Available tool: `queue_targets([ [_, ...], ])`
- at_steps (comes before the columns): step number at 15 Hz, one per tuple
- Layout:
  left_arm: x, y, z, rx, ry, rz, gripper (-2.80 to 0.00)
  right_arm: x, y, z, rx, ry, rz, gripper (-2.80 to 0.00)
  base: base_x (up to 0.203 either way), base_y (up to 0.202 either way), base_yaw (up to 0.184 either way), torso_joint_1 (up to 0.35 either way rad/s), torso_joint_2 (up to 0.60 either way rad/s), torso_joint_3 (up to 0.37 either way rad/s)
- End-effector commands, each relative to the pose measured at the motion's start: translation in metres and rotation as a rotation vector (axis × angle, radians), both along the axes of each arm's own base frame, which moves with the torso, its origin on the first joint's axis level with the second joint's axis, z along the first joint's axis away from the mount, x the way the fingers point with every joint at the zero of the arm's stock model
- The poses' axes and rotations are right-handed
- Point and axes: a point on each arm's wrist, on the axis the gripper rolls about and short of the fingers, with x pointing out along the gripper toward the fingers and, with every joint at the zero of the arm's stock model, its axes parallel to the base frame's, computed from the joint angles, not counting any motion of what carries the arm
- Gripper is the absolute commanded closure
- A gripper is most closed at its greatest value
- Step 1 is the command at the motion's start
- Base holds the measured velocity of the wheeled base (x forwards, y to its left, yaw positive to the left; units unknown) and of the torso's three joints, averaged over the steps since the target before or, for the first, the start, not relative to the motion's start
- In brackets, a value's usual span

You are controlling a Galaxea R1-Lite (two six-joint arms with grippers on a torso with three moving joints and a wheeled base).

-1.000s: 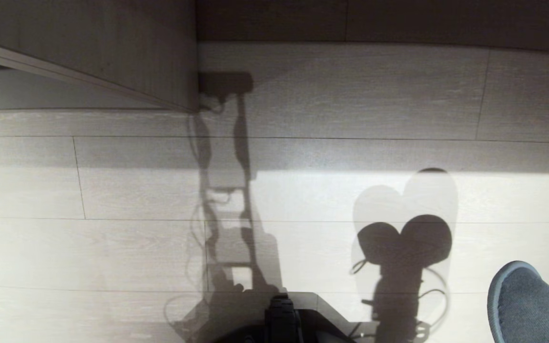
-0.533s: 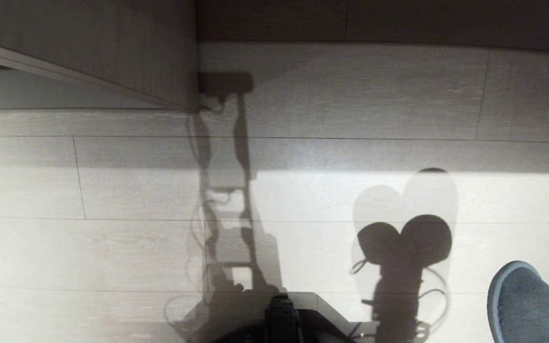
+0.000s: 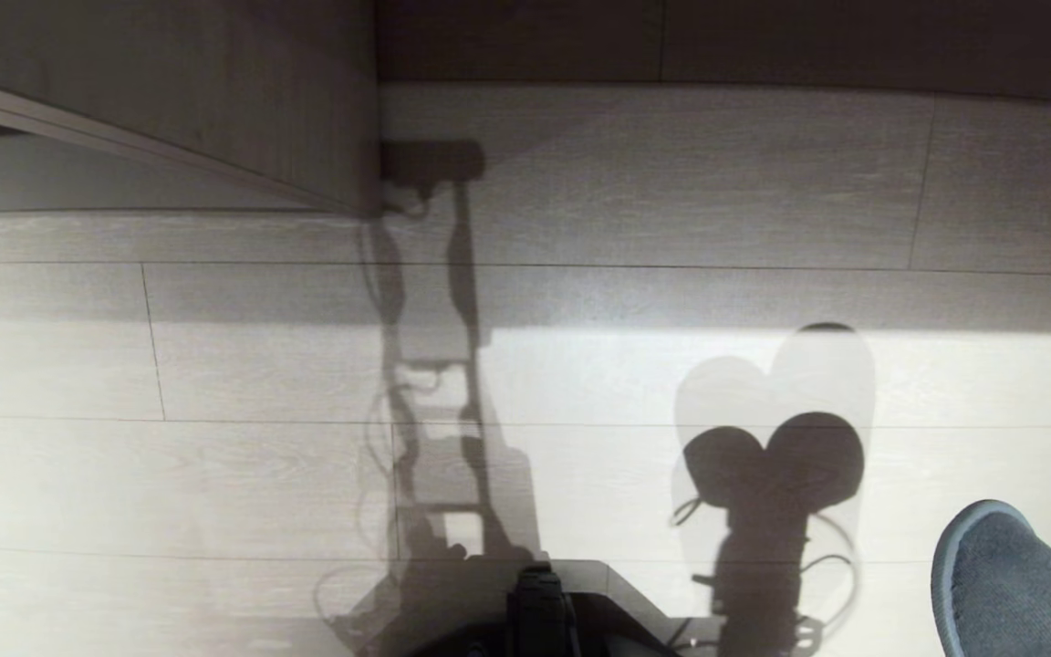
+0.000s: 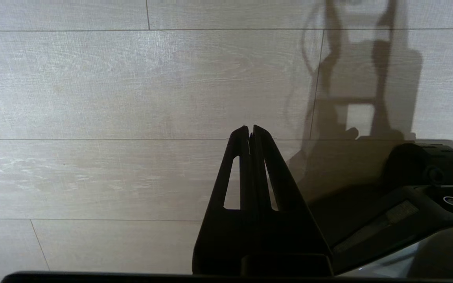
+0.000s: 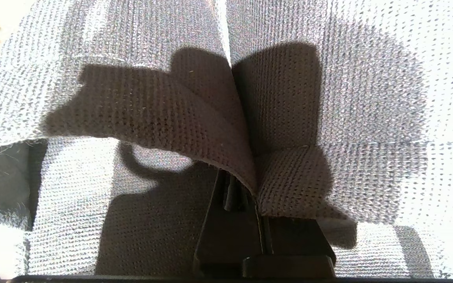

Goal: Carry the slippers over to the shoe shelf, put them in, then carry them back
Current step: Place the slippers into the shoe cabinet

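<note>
While the right gripper (image 5: pixel 246 196) pinches the fabric edges of the slippers (image 5: pixel 218 98) between its pressed-together fingers, the pair hangs close in front of the wrist camera, the two uppers lying side by side with a narrow seam of light between them. Their long axis runs away from the gripper, though which end is toe cannot be told from so near. In the head view only one rounded end of a slipper (image 3: pixel 1004 584) shows, at the lower right corner above the floor (image 3: pixel 215 474), pointing up and slightly left in that picture (its grey knit looks pale in the strong light). A double rounded shadow lies on the planks just beside it. The left gripper (image 4: pixel 250 131) hangs over bare planks, fingertips pressed together and holding nothing. A wood-grain panel (image 3: pixel 215 91) stands at the far left.
</note>
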Motion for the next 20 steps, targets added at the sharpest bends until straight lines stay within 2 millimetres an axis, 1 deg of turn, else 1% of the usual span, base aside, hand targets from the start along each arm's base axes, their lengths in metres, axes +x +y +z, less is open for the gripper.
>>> queue_targets([
  [1, 0.0001, 0.0, 0.0001, -0.001, 0.001, 0.0, 0.0, 0.0003, 0.0, -0.0003, 0.0, 0.003, 0.0, 0.0, 0.0, 0.0, 0.0, 0.004, 0.01, 0.127],
  [20, 0.0001, 0.0, 0.0001, -0.001, 0.001, 0.0, 0.0, 0.0003, 0.0, -0.0003, 0.001, 0.003, 0.0, 0.0, 0.0, 0.0, 0.0, 0.002, 0.0, 0.198],
])
